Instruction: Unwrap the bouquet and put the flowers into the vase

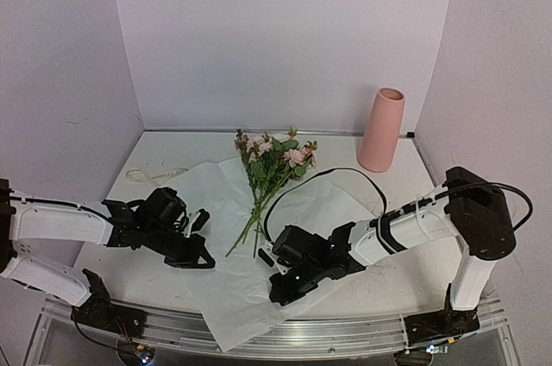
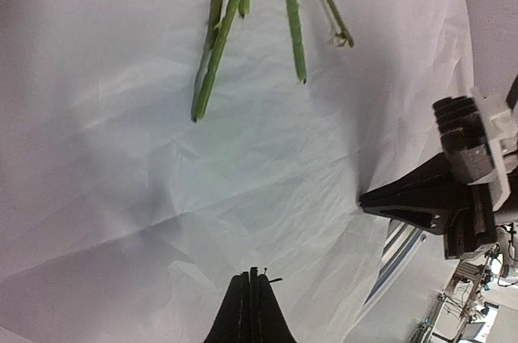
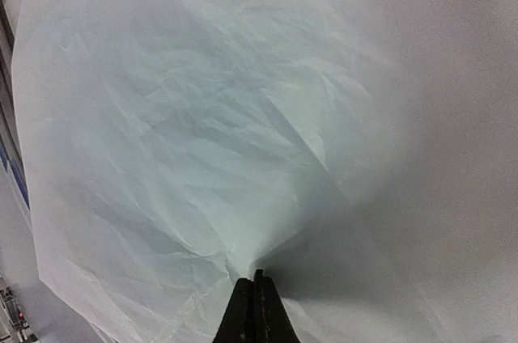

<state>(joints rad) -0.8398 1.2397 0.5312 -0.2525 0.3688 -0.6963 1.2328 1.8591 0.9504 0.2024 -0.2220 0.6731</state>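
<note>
The bouquet lies undone. Its flowers (image 1: pixel 276 161), pink, white and brownish roses, rest on the spread crinkled white paper (image 1: pixel 226 202), with cut green stems (image 2: pixel 217 56) pointing at the arms. The salmon-pink vase (image 1: pixel 382 129) stands upright at the back right, away from both arms. My left gripper (image 1: pixel 205 259) is shut low at the paper's left part, and a crease runs into its tips (image 2: pixel 252 274). My right gripper (image 1: pixel 278 293) is shut on a pinched-up fold of the paper (image 3: pixel 202 116) near the front edge. That pinch (image 3: pixel 259 273) draws the sheet into a cone.
The cream ribbon (image 1: pixel 153 174) lies loose on the table at the left back. A black cable (image 1: pixel 321 174) loops over the paper behind the right arm. The paper's front corner hangs over the metal rail (image 1: pixel 362 331) at the near table edge.
</note>
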